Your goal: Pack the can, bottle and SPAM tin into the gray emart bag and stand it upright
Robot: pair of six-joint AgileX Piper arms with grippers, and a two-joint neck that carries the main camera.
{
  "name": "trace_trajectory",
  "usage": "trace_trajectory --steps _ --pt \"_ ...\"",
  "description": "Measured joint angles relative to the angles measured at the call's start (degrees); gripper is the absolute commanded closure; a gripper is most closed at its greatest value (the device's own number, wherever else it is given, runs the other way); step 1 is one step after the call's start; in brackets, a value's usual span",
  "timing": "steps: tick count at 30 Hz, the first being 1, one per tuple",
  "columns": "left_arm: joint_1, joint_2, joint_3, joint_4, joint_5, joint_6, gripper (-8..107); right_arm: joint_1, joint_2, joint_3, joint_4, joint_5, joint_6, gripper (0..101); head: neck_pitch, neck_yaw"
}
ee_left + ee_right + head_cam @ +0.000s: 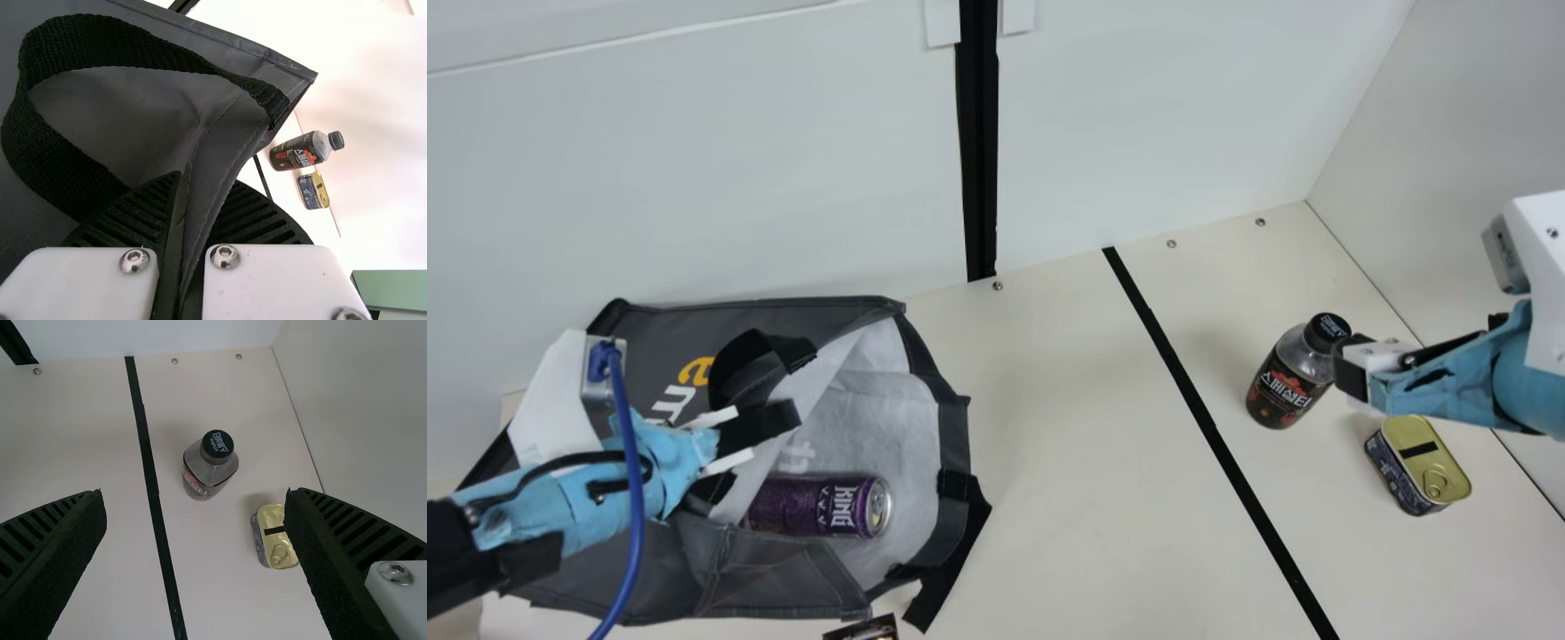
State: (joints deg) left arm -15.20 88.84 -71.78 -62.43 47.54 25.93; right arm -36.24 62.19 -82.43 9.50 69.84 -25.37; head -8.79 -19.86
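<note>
Pinching soft gray emart bag [953, 436] with left gripper [205, 193], having right gripper [195, 500] spread; near main view's three o'clock, better to clasp capped bottle [1286, 384], likely slippery, around middle.

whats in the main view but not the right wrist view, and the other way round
Main view: gray bag, can lying inside it, left pincer at the bag.
Right wrist view: the ribbing on the right pincer.
Both: bottle standing, SPAM tin beside it, black strip on the table, and the right pincer.
</note>
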Motion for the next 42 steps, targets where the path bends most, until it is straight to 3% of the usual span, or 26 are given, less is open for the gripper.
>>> trace_trajectory --steps 42 --pt "0.0 0.0 0.0 0.0 0.0 0.0 107 -1.3 19.9 -6.7 0.8 0.0 -3.7 6 0.0 0.0"
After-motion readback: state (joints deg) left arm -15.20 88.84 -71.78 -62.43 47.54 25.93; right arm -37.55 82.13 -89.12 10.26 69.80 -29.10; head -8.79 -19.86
